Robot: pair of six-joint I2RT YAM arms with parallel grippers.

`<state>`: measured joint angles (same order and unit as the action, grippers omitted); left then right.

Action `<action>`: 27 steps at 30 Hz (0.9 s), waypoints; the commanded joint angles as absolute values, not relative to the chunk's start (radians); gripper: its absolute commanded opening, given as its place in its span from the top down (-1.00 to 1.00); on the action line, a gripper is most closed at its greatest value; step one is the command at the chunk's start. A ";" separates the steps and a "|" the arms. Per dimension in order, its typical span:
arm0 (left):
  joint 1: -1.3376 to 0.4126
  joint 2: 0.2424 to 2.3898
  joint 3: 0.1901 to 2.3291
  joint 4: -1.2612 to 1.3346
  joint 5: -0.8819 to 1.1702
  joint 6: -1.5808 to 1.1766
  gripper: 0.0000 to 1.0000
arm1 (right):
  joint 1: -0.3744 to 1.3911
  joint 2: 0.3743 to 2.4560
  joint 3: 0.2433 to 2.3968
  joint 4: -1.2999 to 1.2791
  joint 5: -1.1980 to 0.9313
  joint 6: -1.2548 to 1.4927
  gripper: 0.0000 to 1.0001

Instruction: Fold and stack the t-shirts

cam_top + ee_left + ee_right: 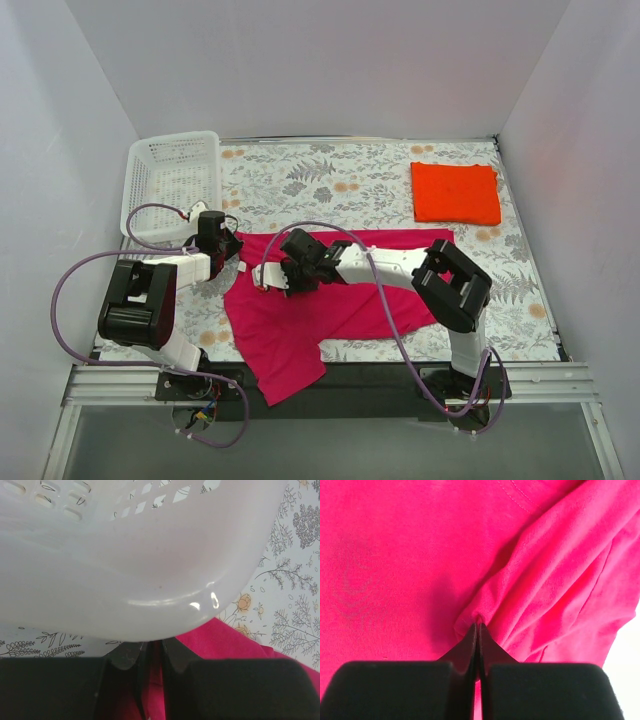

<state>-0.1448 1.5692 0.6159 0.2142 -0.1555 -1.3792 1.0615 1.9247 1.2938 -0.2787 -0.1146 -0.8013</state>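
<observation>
The magenta-pink t-shirt (300, 320) lies spread and rumpled on the table's near middle, one part hanging over the front edge. My left gripper (228, 243) is part open at its left edge, right beside the basket; pink cloth (225, 640) shows between its fingers (172, 652). My right gripper (272, 277) is shut on a pinched fold of the same shirt (420, 555) near its left middle. The orange-red t-shirt (456, 192) lies folded in a rectangle at the far right.
A white perforated basket (172, 185) stands at the far left, its wall (125, 570) almost touching my left gripper. The table has a floral cloth (330, 180). White walls enclose the back and sides.
</observation>
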 commanded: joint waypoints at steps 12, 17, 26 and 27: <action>-0.138 1.539 0.629 0.224 -0.149 -1.365 0.73 | 1.017 1.858 1.454 -0.357 -0.621 -0.631 0.97; -0.138 1.537 0.630 0.224 -0.146 -1.362 0.73 | 0.994 1.893 1.479 -0.357 -0.696 -0.578 0.97; -0.138 1.543 0.632 0.224 -0.141 -1.361 0.73 | 0.920 1.911 1.468 -0.368 -0.724 -0.557 0.97; -0.138 1.543 0.632 0.225 -0.141 -1.361 0.73 | 0.922 1.910 1.463 -0.392 -0.657 -0.586 0.97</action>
